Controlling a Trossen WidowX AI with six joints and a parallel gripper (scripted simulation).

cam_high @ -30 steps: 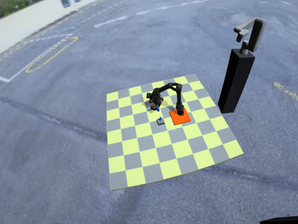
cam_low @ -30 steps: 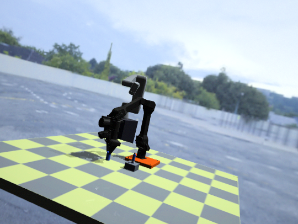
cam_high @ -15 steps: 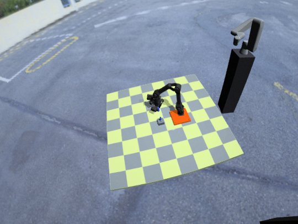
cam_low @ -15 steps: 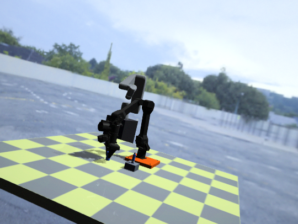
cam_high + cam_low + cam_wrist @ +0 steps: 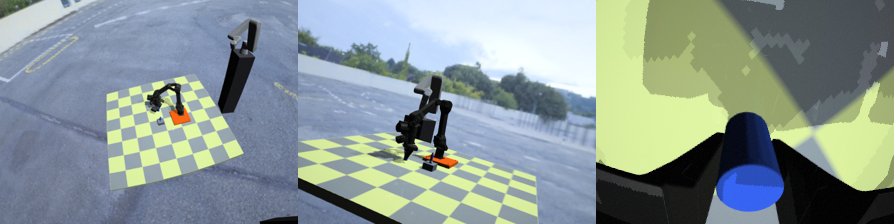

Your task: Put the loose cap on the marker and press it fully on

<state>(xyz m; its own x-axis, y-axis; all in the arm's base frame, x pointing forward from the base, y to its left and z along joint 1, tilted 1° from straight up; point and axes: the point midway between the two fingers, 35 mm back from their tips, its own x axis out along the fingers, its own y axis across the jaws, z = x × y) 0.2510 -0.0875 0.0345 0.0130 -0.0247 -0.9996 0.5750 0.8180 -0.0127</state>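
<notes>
Item: one black six-joint arm (image 5: 441, 121), mounted on an orange base plate (image 5: 441, 161) on a desk (image 5: 381, 176) chequered in yellow-green and grey. The arm rises from the plate, bends at a high elbow and reaches down to the desk surface beside the plate. Item: hand (image 5: 748, 183), pointing downward, its dark fingers closed against both sides of the blue cap (image 5: 749, 165); the wrist view shows the cap's round blue end between them, gripped. In the exterior view only a sliver of blue shows below the hand's tip (image 5: 406, 158), low over a yellow square; whether the cap touches the desk there is hard to judge at this size. Item: grey holder block (image 5: 429, 166), standing on the desk just in front of the orange plate, near the hand but apart from it. Item: marker (image 5: 431, 158), blue, upright in the block, uncapped. Item: tall black post (image 5: 237, 80) with a grey jointed robot arm on top, standing on the asphalt off the desk's edge, behind the black arm.
</notes>
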